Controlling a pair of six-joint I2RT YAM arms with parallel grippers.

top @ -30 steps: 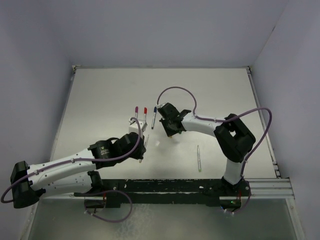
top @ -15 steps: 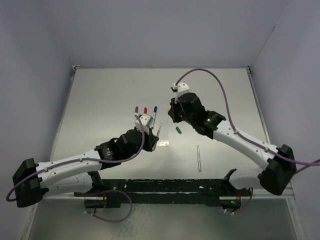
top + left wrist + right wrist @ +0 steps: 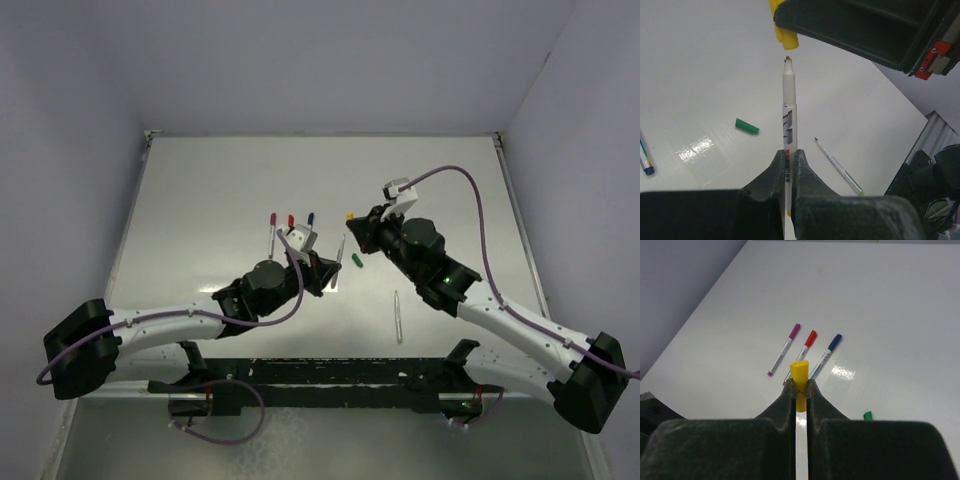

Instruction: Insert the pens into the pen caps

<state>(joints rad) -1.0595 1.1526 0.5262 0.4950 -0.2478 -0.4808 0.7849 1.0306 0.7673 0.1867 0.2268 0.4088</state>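
Left pincer [image 3: 788, 159] pinches a pen [image 3: 789, 110], right pincer [image 3: 800, 386] pinches the yellow cap [image 3: 800, 371] at its twelve o'clock, seemingly lined up; next, push them together.

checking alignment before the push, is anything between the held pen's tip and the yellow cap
Nothing. In the left wrist view the pen points at the yellow cap across a short bare gap.

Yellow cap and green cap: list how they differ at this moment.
The yellow cap is clamped in the right gripper, off the table; the green cap lies loose on its side on the table. The yellow cap sits just beyond the tip of the pen gripped by the left gripper, not touching it; the green cap has no pen at it. Shared: both are short, stubby caps, and neither is on a pen yet.
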